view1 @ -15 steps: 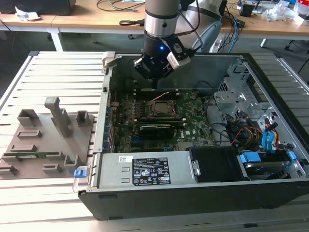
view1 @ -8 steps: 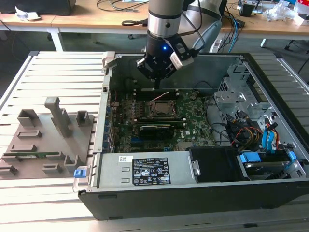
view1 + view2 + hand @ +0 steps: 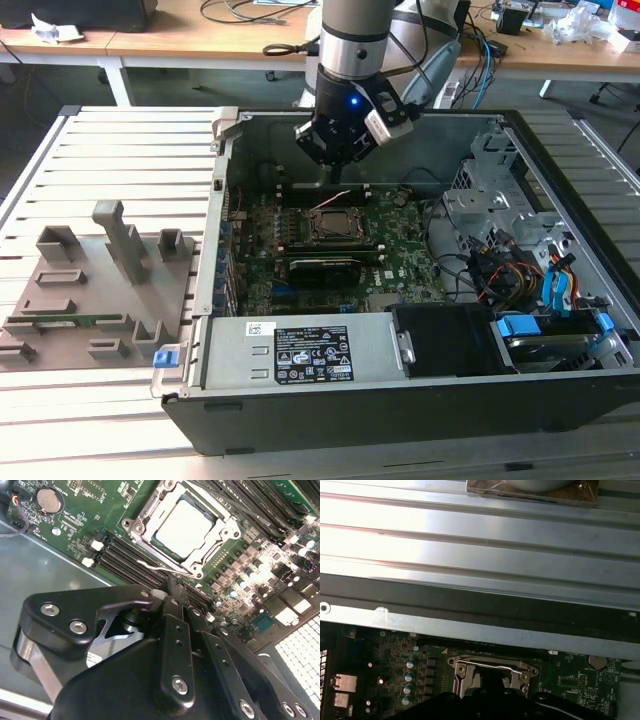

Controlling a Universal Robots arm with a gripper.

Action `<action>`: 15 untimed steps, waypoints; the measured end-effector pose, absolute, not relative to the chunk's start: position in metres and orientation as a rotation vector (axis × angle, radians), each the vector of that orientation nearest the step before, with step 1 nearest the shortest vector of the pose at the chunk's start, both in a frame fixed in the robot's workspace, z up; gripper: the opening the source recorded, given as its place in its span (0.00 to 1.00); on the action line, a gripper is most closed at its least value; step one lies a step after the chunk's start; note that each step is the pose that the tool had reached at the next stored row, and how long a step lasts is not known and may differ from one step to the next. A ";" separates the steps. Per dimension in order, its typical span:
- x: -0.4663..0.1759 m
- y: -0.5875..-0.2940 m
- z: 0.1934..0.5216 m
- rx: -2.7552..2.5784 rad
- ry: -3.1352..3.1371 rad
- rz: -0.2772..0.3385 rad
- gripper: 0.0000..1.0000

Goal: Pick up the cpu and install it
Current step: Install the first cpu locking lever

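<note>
The cpu [image 3: 182,527], a pale silver square, lies flat inside the motherboard socket [image 3: 227,532], whose metal frame stands around it. In the exterior view the cpu [image 3: 335,226] sits mid-board in the open computer case [image 3: 560,400]. My gripper [image 3: 337,172] hangs just above the board, behind the socket and a short way off the chip. In the second wrist view the gripper [image 3: 172,587] has its thin black fingers [image 3: 176,600] drawn together with nothing between them, tips over the memory slots beside the socket. The first wrist view shows the socket [image 3: 457,670] partly hidden by the gripper body.
A grey plastic tray [image 3: 90,290] with slots lies on the slatted table at the exterior view's left. Inside the case are the power supply [image 3: 310,350], a drive cage [image 3: 490,180], loose cables [image 3: 500,270] and a coin battery [image 3: 49,500]. Case walls ring the board.
</note>
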State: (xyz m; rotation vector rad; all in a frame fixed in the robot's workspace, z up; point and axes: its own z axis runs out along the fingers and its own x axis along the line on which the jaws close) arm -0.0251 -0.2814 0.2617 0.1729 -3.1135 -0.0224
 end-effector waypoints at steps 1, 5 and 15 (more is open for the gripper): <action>-0.024 -0.281 0.261 0.173 -3.113 -0.022 0.11; -0.021 -0.281 0.255 0.173 -3.113 -0.023 0.11; -0.025 -0.280 0.238 0.217 -3.110 -0.023 0.11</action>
